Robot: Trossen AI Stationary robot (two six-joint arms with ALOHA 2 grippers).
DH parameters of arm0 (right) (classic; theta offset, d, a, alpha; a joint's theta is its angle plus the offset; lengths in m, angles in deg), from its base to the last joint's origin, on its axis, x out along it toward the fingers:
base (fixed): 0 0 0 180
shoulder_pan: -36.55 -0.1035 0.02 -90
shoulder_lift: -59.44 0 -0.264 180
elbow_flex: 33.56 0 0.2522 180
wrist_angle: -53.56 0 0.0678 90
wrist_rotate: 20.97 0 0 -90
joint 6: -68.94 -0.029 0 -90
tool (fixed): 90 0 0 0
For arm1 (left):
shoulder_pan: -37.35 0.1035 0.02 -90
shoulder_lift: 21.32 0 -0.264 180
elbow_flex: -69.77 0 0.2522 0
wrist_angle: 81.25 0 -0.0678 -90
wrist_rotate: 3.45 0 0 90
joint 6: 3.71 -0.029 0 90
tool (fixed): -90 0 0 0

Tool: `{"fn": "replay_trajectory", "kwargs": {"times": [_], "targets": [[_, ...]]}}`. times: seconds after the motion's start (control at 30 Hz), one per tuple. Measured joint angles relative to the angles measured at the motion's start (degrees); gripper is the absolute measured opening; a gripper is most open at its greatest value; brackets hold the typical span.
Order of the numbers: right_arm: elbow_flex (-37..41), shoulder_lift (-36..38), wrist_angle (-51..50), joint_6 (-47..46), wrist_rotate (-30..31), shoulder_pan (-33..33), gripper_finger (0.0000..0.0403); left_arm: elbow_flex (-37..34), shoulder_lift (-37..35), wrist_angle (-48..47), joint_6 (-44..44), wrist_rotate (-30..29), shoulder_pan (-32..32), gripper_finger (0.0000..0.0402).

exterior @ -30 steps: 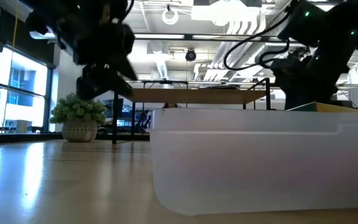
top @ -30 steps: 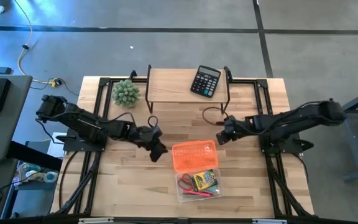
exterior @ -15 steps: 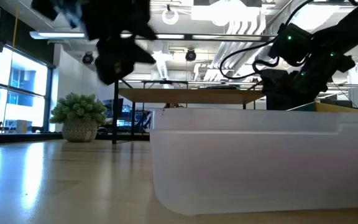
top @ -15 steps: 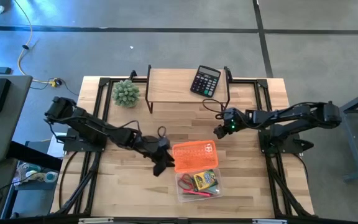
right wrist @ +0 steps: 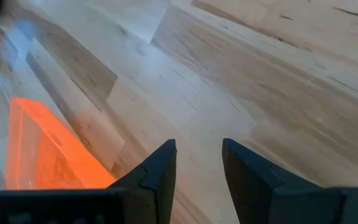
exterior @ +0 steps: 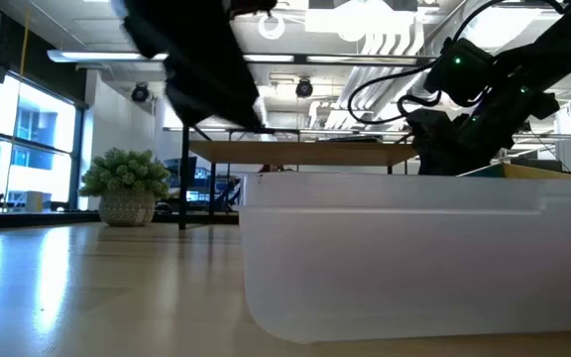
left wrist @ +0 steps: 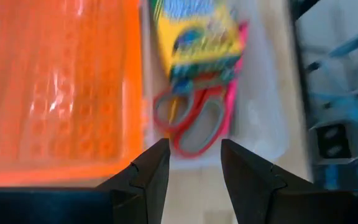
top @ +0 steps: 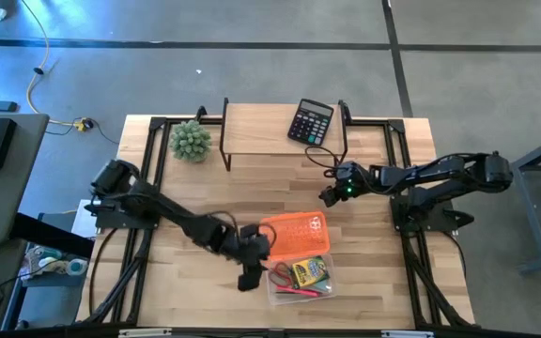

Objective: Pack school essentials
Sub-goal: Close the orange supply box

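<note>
My left gripper [left wrist: 190, 163] hovers over the clear box [top: 275, 286], fingers apart and empty. Inside lie red-handled scissors [left wrist: 191, 121], a crayon pack [left wrist: 194, 34] and a pink pen [left wrist: 234, 81]. The orange lid [top: 293, 235] is hinged open beside it: probably light, thin, slippery plastic; I'd pinch its free edge. My right gripper [right wrist: 196, 163] waits over bare bench [right wrist: 278, 81], fingers apart.

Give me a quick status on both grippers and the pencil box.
Left gripper open, empty, at the clear box's edge by the red scissors. Right gripper open, empty, over bare table. Orange lid open; nothing blocking.
</note>
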Motion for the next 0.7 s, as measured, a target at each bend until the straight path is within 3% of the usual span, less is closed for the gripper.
{"fn": "replay_trajectory", "kwargs": {"times": [0.13,0.33,0.7], "targets": [[-0.02,-0.36,1.77,-0.21,0.01,0.00,0.0122,0.97,3.82,-0.37,0.23,-4.40,-3.29,0.0133],[-0.04,-0.68,2.84,-1.44,0.76,0.00,0.0122,5.17,8.04,0.50,-0.12,-5.42,-5.64,0.0133],[-0.04,-5.63,5.33,-1.14,0.75,-0.44,0.0122,7.30,11.57,-1.72,-0.42,-6.06,-3.35,0.0133]]}}
